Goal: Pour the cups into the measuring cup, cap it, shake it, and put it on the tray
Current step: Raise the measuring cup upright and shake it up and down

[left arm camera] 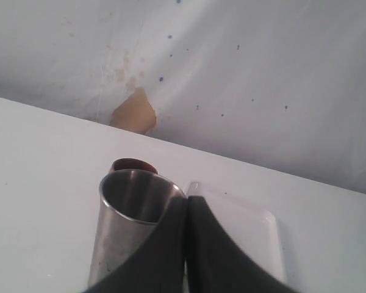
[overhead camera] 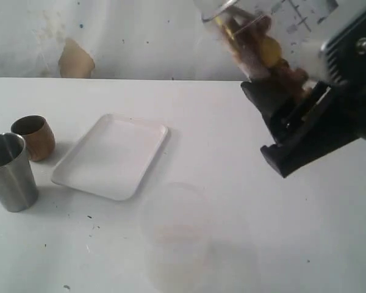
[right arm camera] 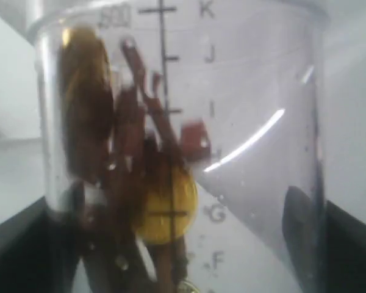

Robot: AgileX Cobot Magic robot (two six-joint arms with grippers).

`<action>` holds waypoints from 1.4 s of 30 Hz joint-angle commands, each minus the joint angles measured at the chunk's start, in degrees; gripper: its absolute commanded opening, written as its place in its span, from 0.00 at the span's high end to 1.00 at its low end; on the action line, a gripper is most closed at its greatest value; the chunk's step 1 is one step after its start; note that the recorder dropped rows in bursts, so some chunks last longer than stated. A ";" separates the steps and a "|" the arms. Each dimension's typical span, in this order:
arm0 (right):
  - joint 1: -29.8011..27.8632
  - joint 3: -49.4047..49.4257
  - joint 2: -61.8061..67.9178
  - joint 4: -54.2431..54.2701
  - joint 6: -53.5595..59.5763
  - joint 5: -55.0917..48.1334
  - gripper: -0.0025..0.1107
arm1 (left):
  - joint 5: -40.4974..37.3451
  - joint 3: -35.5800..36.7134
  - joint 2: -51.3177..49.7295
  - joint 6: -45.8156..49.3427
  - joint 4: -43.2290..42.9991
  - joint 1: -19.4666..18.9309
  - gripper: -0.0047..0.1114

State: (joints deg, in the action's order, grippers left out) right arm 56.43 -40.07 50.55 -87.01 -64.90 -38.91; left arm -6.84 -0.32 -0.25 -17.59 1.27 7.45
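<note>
We hold the measuring cup [overhead camera: 262, 30] aloft in our right pincer [overhead camera: 293, 131], jaws wide around it; shake firmly, then lower onto the tray [overhead camera: 110, 155]. Left pincer [left arm camera: 186, 244] is shut, empty.

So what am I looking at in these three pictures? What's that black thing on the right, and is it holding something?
They show one moment from three cameras. The wide picture comes from a camera off the robot; the other two sit on the wrists of its two arms.

The black thing is the right gripper, a two-fingered clamp at the end of an arm. It holds the measuring cup, a clear plastic cylinder with printed marks, lifted off the table and tilted. Its own wrist camera looks straight into that cup: brown, red and yellow bits are inside.

The left gripper shows only in its own camera, fingers shut together, holding nothing.

On the white table lie a white tray, a steel tumbler, a small wooden cup, and a frosted plastic tub.
</note>
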 commanded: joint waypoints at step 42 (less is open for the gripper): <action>-45.94 -31.37 51.27 -12.94 -39.67 68.53 0.98 | 0.77 0.32 0.25 0.03 0.41 0.00 0.96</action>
State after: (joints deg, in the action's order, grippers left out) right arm 12.75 -67.23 99.02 -99.10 -103.93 19.02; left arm -6.84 -0.32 -0.25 -17.59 1.27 7.45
